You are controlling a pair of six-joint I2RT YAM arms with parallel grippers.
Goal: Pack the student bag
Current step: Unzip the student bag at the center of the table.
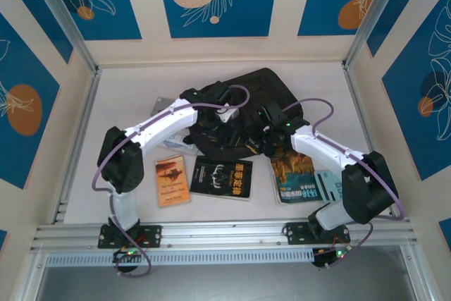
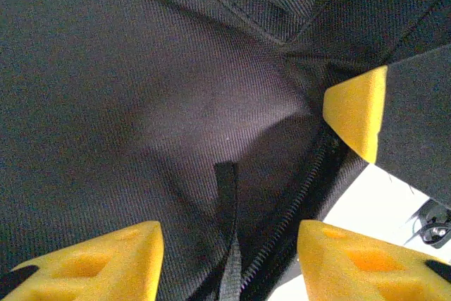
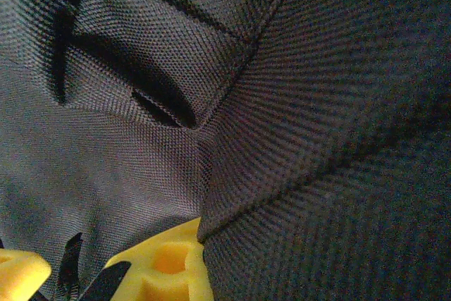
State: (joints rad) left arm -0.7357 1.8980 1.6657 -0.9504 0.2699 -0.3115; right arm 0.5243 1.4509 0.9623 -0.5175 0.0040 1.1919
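Observation:
The student bag [image 1: 257, 93] lies at the back middle of the table, black and crumpled. My left gripper [image 1: 223, 122] hovers over the bag's near side. In the left wrist view it [image 2: 229, 248] stands open, and a black zipper pull strap [image 2: 226, 199] lies loose between its yellow fingers beside the zipper teeth [image 2: 304, 199]. My right gripper [image 1: 268, 137] is at the bag's near right edge. In the right wrist view it [image 3: 206, 262] is shut on a fold of the bag's fabric [image 3: 282, 174].
Three books lie in front of the bag: a brown one [image 1: 172, 181], a black one [image 1: 221, 177] and a blue one [image 1: 303, 177] under the right arm. A grey flat thing [image 1: 159, 103] pokes out left of the bag. Walls close in the table.

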